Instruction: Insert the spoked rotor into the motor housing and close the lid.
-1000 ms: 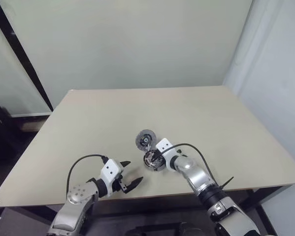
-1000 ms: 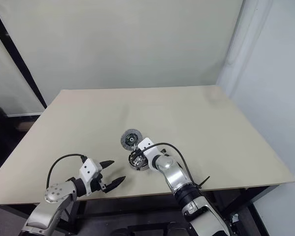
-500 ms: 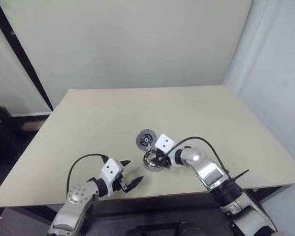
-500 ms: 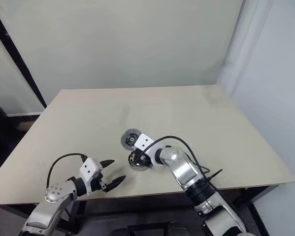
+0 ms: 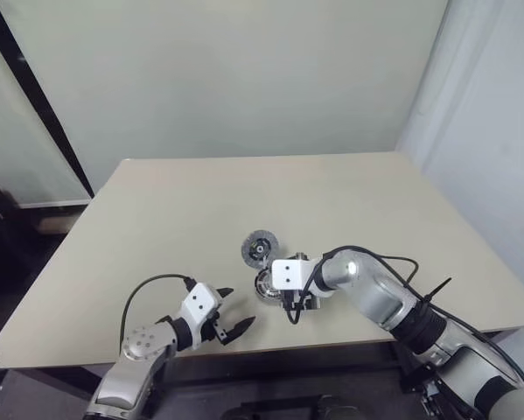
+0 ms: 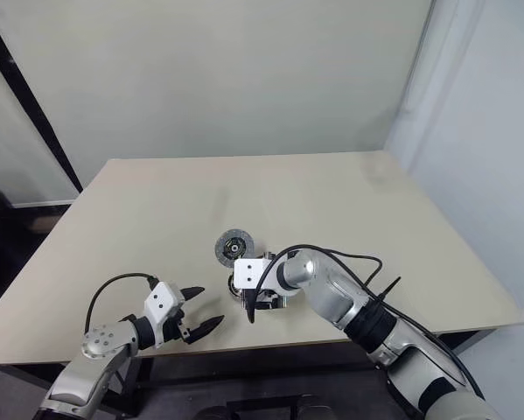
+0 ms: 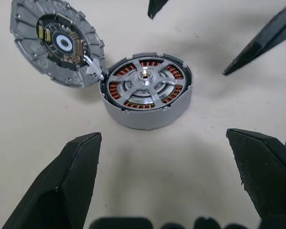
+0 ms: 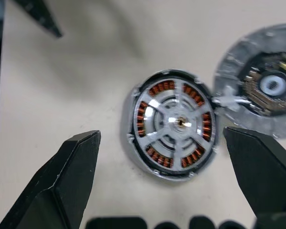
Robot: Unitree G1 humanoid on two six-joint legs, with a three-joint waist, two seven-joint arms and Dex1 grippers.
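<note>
Beige surface: w/ spoked rotor seated in motor housing, swing lid open beside it, both grippers' fingers wide, empty.

Light: even, soft, diffuse from overhead; bright enough throughout.
Table: matte beige, no glare.
Shadows: faint, soft-edged; a pale one under the motor housing in the left wrist view.
Glints: small bright spots on the spoked rotor.
Blur: the lid smeared in the right wrist view; left wrist view crisp.
Edges: head views darken at the left margin.
</note>
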